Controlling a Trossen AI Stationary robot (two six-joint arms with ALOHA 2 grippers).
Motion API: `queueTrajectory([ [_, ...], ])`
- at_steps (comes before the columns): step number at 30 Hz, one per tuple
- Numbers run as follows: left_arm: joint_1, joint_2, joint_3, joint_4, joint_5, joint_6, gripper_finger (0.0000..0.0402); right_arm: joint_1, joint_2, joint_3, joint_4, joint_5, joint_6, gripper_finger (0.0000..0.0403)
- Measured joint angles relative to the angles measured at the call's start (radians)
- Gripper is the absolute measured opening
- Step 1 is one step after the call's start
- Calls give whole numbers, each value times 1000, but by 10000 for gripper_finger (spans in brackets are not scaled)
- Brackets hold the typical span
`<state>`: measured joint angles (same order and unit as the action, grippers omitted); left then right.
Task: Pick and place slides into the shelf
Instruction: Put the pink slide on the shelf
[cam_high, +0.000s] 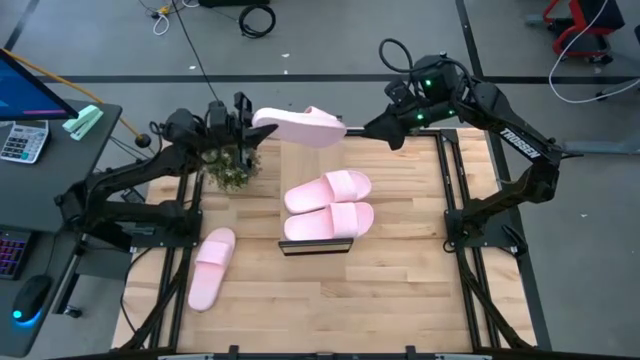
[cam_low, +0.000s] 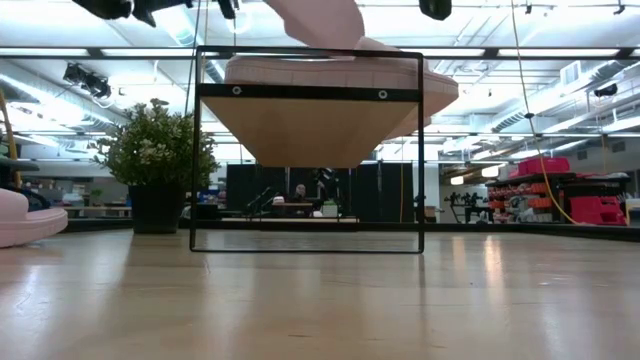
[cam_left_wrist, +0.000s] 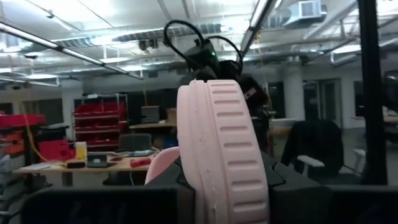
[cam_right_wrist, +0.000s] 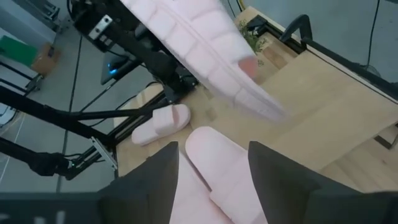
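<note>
Wood tabletop (cam_high: 330, 300), ribbed foam slide (cam_left_wrist: 224, 162) in left tool (cam_high: 245, 135)

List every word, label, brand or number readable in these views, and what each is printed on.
"TROSSEN": white lettering on the right arm, high view, small and only just readable.
Calculator at the table's left: key markings too small to read.
Red bins in the room behind: no readable labels.
The slides and the shelf: no print visible.

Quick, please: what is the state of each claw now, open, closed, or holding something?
Left claw: closed on a slide, held in the air above the table's far edge.
Right claw: open, empty, near that slide's other end.
</note>
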<state>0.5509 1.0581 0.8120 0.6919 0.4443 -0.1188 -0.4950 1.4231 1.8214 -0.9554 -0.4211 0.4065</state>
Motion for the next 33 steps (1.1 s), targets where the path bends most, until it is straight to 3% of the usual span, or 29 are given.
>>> queueTrajectory([
  [6,23,4,-2,10,72,156,69,0,0,0,48,-16,-15,197],
  [12,22,4,-2,26,110,187,69,1,0,0,75,-17,-54,196],
  [16,22,4,-1,90,121,154,69,11,0,0,93,-11,-180,196],
  [23,36,4,-1,221,143,32,69,88,0,0,99,51,-610,197],
  [27,42,4,-1,225,157,-22,68,121,1,0,150,124,-680,196],
  [33,42,4,-1,277,158,-68,68,134,4,0,219,129,-688,197],
])
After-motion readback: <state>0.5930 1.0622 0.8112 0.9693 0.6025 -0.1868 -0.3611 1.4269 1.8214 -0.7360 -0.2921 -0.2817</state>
